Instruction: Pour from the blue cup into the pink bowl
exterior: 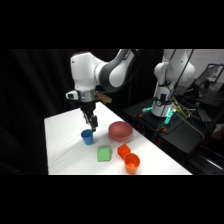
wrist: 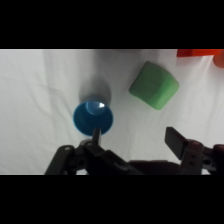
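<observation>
The blue cup [exterior: 87, 136] stands upright on the white table, left of the pink bowl [exterior: 120, 130]. My gripper [exterior: 91, 124] hangs well above the cup's rim. In the wrist view the blue cup [wrist: 93, 117] shows from above with its mouth open toward the camera. The gripper [wrist: 136, 139] is open: one finger [wrist: 96, 134] overlaps the cup's near rim, while the other finger [wrist: 176, 141] stands well off to the side over bare table. The pink bowl is out of the wrist view.
A green block [exterior: 104, 153] [wrist: 154, 85] lies in front of the cup. An orange cup and an orange block sit near the table's front edge. My own arm's base and gear [exterior: 165, 107] stand beyond the table's right side.
</observation>
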